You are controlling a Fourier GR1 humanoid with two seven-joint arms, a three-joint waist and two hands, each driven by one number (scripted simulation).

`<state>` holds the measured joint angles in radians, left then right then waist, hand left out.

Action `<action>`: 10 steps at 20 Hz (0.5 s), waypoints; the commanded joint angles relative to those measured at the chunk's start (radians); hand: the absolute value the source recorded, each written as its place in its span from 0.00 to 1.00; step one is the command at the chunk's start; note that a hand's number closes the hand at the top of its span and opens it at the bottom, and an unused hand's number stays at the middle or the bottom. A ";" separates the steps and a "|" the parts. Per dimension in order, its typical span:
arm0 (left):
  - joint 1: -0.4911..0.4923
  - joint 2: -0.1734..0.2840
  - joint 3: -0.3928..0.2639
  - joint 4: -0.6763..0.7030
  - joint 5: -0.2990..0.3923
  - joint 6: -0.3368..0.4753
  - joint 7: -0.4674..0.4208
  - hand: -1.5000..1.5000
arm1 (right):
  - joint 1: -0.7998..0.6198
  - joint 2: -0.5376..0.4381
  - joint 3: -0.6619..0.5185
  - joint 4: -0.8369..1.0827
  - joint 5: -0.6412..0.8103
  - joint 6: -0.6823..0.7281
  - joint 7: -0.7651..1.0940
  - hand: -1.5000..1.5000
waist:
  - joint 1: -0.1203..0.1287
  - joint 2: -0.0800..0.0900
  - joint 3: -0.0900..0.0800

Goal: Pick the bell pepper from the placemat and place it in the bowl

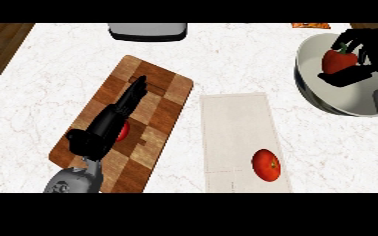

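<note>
The red bell pepper (339,61) with its green stem is above the inside of the white bowl (345,101) at the right edge. My right hand (356,42) is curled round it, dark fingers above and below it. The pale placemat (236,130) lies in the middle of the counter, and a red tomato-like fruit (266,165) sits near its front end. My left hand (117,119) stretches over the wooden cutting board (161,96) with straight fingers, holding nothing. A small red object (125,132) shows partly from under it.
A grey appliance (148,31) stands at the back edge of the white marble counter (236,65). An orange packet (310,25) peeks in at the back right. The counter ends at the far left, where a brown floor (11,40) shows.
</note>
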<state>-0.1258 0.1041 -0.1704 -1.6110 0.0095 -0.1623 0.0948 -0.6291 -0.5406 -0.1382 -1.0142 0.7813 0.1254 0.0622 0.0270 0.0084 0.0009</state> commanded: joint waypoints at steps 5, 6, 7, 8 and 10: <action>0.022 -0.018 -0.004 -0.035 -0.020 0.019 0.018 0.50 | -0.142 0.022 -0.065 0.322 -0.060 -0.045 -0.238 0.00 | -0.004 -0.003 0.000; -0.012 0.012 0.029 0.004 -0.004 -0.011 -0.004 0.50 | -0.148 -0.019 -0.102 0.338 -0.092 -0.041 -0.306 0.00 | -0.004 -0.001 0.000; 0.027 -0.023 -0.011 0.038 -0.037 0.008 -0.069 0.50 | -0.183 -0.006 -0.117 0.355 -0.097 -0.061 -0.280 0.00 | -0.004 -0.001 0.000; 0.009 0.013 0.026 0.010 -0.002 -0.022 -0.013 0.50 | -0.181 0.014 -0.125 0.352 -0.102 -0.090 -0.268 0.00 | -0.007 -0.003 0.000; 0.001 0.019 0.046 0.027 0.012 -0.030 -0.022 0.50 | -0.198 0.001 -0.174 0.348 -0.148 -0.091 -0.266 0.00 | -0.013 -0.004 0.000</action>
<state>-0.1191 0.1071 -0.1526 -1.5993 0.0033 -0.1739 0.0759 -0.7902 -0.5434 -0.2519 -0.6913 0.6858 0.0651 -0.1833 0.0226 0.0071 0.0011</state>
